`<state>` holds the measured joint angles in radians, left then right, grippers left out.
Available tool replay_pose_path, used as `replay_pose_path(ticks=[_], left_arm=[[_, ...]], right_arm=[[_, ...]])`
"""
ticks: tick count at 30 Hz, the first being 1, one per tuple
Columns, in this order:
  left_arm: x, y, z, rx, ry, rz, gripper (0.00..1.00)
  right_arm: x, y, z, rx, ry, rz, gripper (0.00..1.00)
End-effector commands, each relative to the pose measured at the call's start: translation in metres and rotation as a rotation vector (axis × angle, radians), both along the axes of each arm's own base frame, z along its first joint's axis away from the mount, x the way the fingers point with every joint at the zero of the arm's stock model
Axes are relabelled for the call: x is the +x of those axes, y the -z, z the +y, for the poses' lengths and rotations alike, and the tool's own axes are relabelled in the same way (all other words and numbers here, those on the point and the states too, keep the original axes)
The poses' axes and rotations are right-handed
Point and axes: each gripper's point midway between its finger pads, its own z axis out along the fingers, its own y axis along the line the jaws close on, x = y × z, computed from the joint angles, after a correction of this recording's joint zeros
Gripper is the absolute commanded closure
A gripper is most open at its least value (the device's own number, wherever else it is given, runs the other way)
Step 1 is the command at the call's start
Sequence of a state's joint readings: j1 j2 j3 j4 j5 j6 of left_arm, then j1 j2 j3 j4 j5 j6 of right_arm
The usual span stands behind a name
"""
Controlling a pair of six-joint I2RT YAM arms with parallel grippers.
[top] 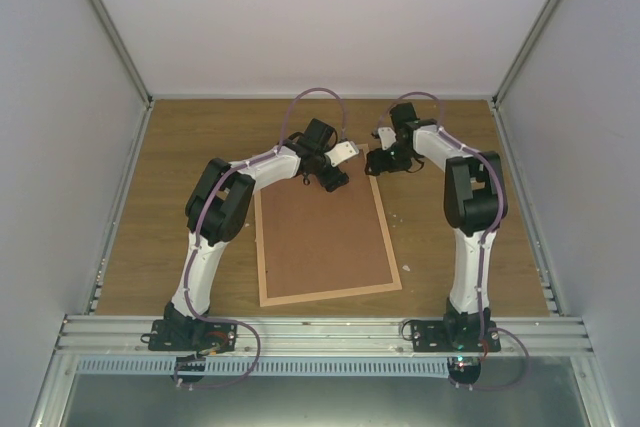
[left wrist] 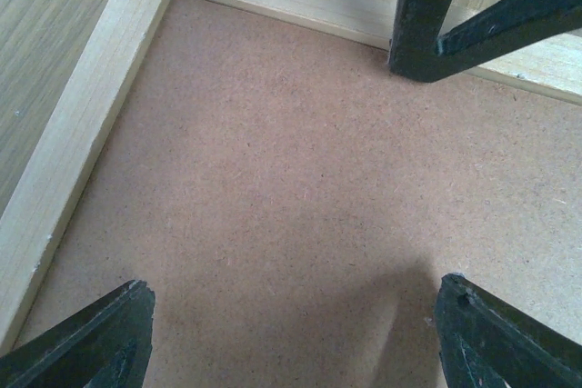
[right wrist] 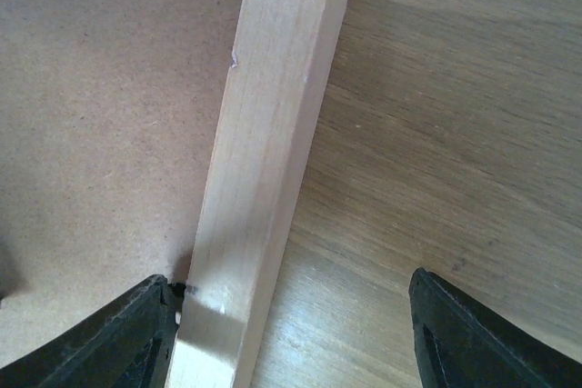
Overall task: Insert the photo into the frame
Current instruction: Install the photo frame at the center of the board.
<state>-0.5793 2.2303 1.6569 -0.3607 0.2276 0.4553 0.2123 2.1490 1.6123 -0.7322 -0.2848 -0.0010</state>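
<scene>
Over the middle of the wooden bench [top: 180, 147], the left fingers [top: 333, 180] hang released above a plain brown backing board [top: 320, 237], which sits inside the large rectangular frame of light wood rails [top: 263, 247]. The right fingers [top: 383, 164] spread open astride the frame's right rail near its far corner. The photo is nowhere visible. Closing here could pinch the rail and drag the whole frame askew.

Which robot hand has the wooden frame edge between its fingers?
The right hand: a rail of the frame lies between its open fingers. The left hand has only the brown board between its fingers.
</scene>
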Motion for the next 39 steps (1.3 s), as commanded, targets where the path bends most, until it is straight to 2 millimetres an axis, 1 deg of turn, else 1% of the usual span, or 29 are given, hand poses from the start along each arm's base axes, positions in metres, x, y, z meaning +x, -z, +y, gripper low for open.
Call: replay_pose_path(ticks=[1,8,9,11,13,16,19,21,25,27,28,29,32,33,34,35,36,39], left_arm=[[-0.016,0.056,0.011,0.119,-0.006,0.078,0.16],[-0.016,0.057,0.012,0.119,-0.007,0.080,0.16],[-0.016,0.058,0.011,0.118,-0.006,0.082,0.16],[-0.017,0.056,0.010,0.114,-0.004,0.083,0.16],[-0.017,0.051,0.008,0.102,0.000,0.088,0.15],[-0.018,0.031,-0.001,0.054,0.016,0.106,0.14],[-0.019,-0.007,-0.014,-0.023,0.044,0.106,0.12],[-0.017,-0.035,-0.020,-0.058,0.055,0.086,0.09],[-0.014,-0.082,-0.022,-0.092,0.058,0.040,0.01],[-0.017,-0.101,-0.017,-0.096,0.054,0.027,0.01],[-0.020,-0.115,-0.014,-0.105,0.052,0.012,0.01],[-0.024,-0.121,-0.010,-0.110,0.047,0.012,0.01],[-0.036,-0.148,0.008,-0.138,0.023,-0.009,0.01],[-0.040,-0.157,0.015,-0.149,0.016,-0.017,0.01],[-0.045,-0.161,0.023,-0.154,0.004,-0.014,0.01],[-0.048,-0.172,0.029,-0.164,-0.001,-0.022,0.01],[-0.053,-0.176,0.036,-0.172,-0.007,-0.012,0.01],[-0.066,-0.199,0.057,-0.255,-0.034,-0.012,0.01]], right_arm=[[-0.006,0.046,-0.007,-0.093,0.036,0.084,0.31],[-0.018,0.069,-0.012,-0.071,0.061,0.154,0.33],[-0.020,0.070,-0.010,-0.052,0.057,0.165,0.33],[-0.020,0.063,-0.003,-0.006,0.034,0.162,0.36],[-0.017,0.046,0.008,0.058,0.003,0.138,0.37],[-0.009,0.010,0.016,0.107,-0.027,0.043,0.37],[-0.001,-0.028,0.015,0.132,-0.046,-0.070,0.36],[0.005,-0.051,0.011,0.140,-0.057,-0.148,0.34],[0.004,-0.087,0.002,0.134,-0.113,-0.252,0.26],[-0.004,-0.105,-0.002,0.139,-0.150,-0.296,0.21],[-0.009,-0.115,-0.002,0.142,-0.171,-0.316,0.19],[-0.015,-0.129,-0.003,0.140,-0.194,-0.349,0.16],[-0.033,-0.156,-0.005,0.120,-0.256,-0.421,0.03],[-0.039,-0.166,-0.007,0.105,-0.271,-0.451,0.01],[-0.046,-0.173,-0.009,0.097,-0.283,-0.472,0.01],[-0.052,-0.182,-0.009,0.094,-0.298,-0.496,0.00],[-0.059,-0.191,-0.009,0.100,-0.312,-0.515,0.00],[-0.081,-0.213,-0.002,0.145,-0.364,-0.564,0.00]])
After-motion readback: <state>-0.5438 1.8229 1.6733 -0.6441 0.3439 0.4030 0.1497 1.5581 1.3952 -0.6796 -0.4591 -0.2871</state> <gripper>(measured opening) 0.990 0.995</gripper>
